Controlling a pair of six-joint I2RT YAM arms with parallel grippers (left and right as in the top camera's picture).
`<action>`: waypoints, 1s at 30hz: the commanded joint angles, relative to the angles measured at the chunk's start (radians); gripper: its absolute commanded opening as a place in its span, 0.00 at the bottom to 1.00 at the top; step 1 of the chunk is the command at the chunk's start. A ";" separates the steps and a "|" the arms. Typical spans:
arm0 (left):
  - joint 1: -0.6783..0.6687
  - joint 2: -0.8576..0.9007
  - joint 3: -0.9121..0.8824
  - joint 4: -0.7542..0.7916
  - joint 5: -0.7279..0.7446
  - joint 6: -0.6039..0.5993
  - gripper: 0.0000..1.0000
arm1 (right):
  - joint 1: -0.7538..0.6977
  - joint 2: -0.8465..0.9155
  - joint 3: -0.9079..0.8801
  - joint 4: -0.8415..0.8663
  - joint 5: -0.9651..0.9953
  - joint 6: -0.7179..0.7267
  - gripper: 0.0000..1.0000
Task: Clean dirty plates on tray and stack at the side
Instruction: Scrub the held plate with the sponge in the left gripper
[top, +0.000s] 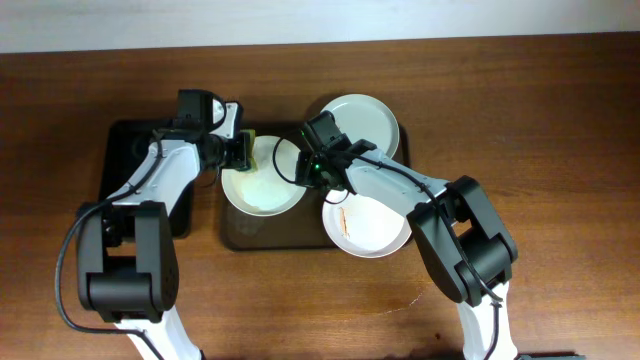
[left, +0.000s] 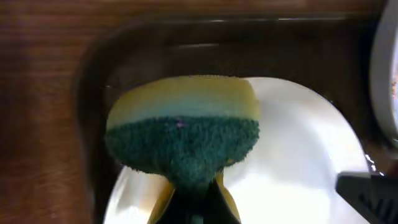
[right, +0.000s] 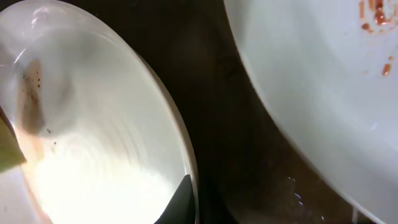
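Note:
The brown tray (top: 240, 232) holds three white plates. The left plate (top: 262, 182) sits between both grippers. My left gripper (top: 240, 150) is shut on a yellow sponge with a green scrub side (left: 183, 130), held over this plate's far left rim (left: 298, 162). My right gripper (top: 318, 166) is shut on the plate's right rim, with one finger (right: 183, 199) inside the plate (right: 93, 124). The near right plate (top: 368, 225) has orange streaks. The far right plate (top: 362, 120) has reddish-orange stains and also shows in the right wrist view.
A smaller black tray (top: 135, 165) lies left of the brown tray, under my left arm. Bare wooden table (top: 560, 150) surrounds both trays. The dark tray floor shows between the two plates in the right wrist view (right: 230, 124).

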 joint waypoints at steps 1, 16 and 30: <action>-0.026 0.014 -0.008 0.003 -0.033 -0.003 0.00 | -0.003 0.026 -0.002 0.000 0.006 0.004 0.04; -0.054 0.066 0.021 -0.224 0.099 -0.007 0.01 | -0.003 0.026 -0.002 -0.003 -0.017 0.004 0.04; -0.049 0.152 0.049 -0.372 0.054 -0.095 0.01 | -0.003 0.026 -0.002 0.000 -0.017 0.004 0.04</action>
